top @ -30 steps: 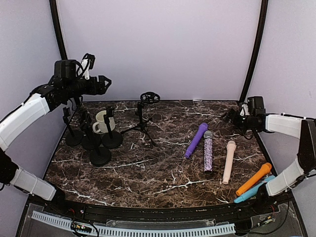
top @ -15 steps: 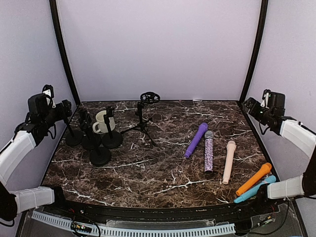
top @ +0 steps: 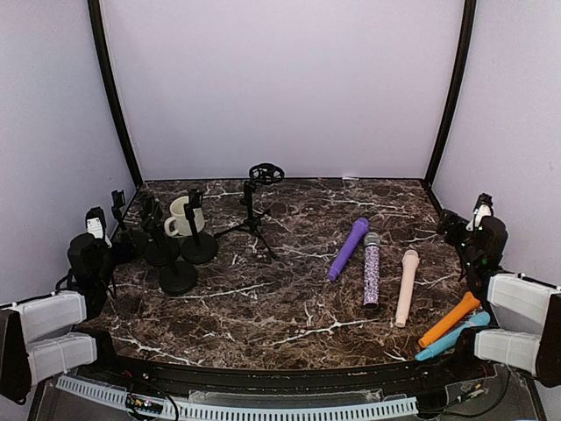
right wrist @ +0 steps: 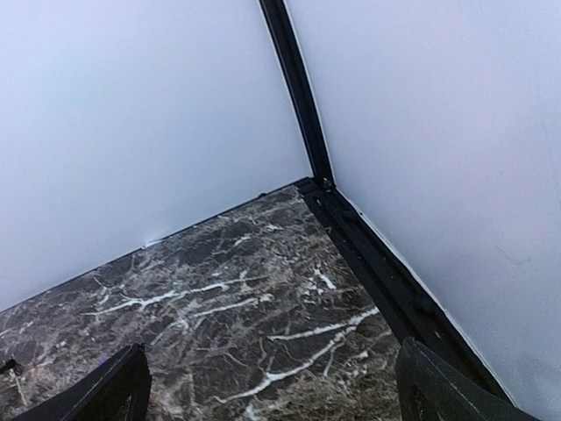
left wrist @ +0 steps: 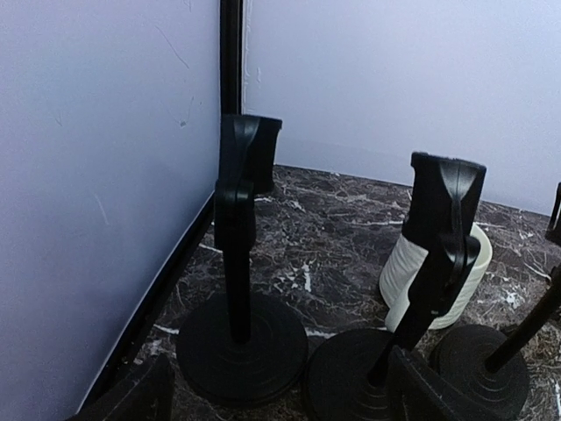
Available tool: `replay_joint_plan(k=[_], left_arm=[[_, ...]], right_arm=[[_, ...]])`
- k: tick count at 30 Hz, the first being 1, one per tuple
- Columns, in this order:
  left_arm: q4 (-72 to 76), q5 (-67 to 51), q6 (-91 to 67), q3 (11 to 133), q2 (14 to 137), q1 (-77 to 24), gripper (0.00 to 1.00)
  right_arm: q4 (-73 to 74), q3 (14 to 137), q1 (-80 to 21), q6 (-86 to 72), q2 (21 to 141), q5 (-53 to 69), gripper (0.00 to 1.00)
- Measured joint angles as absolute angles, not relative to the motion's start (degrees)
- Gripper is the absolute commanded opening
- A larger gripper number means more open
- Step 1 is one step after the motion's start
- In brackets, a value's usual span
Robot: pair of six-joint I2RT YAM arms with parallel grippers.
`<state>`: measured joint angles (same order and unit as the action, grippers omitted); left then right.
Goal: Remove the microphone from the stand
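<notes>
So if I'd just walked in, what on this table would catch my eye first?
Probably the bright microphones lying on the right of the dark marble table: a purple microphone, glittery microphone, cream microphone, orange microphone and blue microphone. Then the huddle of black stands at the left, with a cream cylinder among them and a tripod stand beside them.
</notes>
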<state>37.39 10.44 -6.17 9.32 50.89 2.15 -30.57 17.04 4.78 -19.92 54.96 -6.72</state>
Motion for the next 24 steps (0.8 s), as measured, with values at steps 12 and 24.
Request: replay_joint_plan(k=[12, 24], left_arm=[[53.8, 8.8, -2.6, 3.7, 59.5, 2.2, 0.89], [54.3, 12.0, -6.2, 4.3, 59.4, 2.2, 0.89]], right_arm=[[-54.8, 6.2, 4.8, -12.2, 63.9, -10.6, 0.99], [-61.1, 5.2, 4.8, -10.3, 65.9, -13.4, 0.99]])
